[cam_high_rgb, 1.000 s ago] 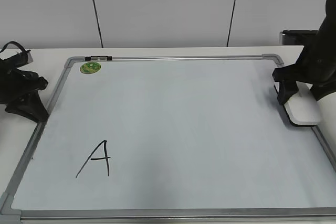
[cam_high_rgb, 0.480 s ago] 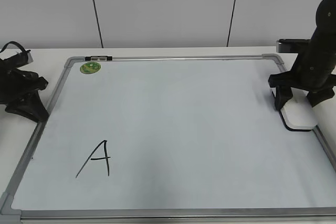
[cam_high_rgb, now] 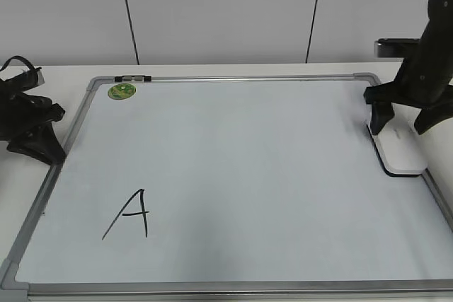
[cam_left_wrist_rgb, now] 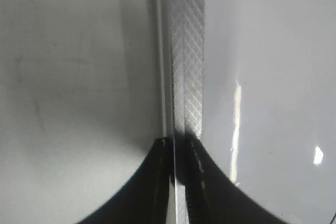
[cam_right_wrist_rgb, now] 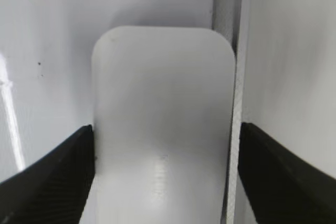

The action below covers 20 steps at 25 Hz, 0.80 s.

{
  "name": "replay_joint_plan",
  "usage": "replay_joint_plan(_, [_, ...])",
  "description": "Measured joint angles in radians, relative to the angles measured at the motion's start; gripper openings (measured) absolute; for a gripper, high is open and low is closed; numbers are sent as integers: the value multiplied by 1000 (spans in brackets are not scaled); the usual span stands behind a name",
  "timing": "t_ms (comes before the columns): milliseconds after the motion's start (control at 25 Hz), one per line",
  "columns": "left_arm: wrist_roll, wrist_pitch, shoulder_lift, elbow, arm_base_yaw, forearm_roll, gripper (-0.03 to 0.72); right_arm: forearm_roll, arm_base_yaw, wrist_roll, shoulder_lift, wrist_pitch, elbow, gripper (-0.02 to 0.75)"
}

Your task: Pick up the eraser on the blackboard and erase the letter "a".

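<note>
The white eraser (cam_high_rgb: 402, 155) lies flat at the right edge of the blackboard (cam_high_rgb: 248, 160), next to its frame. My right gripper (cam_high_rgb: 400, 129) is open just above the eraser, one finger on each side. In the right wrist view the eraser (cam_right_wrist_rgb: 163, 77) fills the gap between the jaws (cam_right_wrist_rgb: 165, 129), which do not press it. My left gripper (cam_high_rgb: 51, 152) is shut and empty at the board's left frame (cam_left_wrist_rgb: 186, 51), its tips (cam_left_wrist_rgb: 178, 141) over the rail. A large black capital "A" (cam_high_rgb: 131, 215) is at the lower left. No small "a" is in view.
A round green sticker (cam_high_rgb: 122, 91) sits at the board's far left corner, with a small black clip (cam_high_rgb: 133, 78) on the top rail. The board lies on a white table (cam_high_rgb: 64, 72) with a pale wall behind it.
My right arm has shifted a little; its fingers now stand wider apart over the eraser, which stays on the board. The left arm has not moved.
</note>
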Motion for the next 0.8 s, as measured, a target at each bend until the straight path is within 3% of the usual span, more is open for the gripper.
replay_joint_plan(200, [0,-2,2,-2,0,2,101,0,0,0,0,149,-122,622])
replay_joint_plan(520, [-20,68,19,-149,0,31,436,24,0,-44,0,244,-225,596])
replay_joint_plan(800, [-129,207,4,-325,-2,74,486,27,0,-51,-88,253,-232,594])
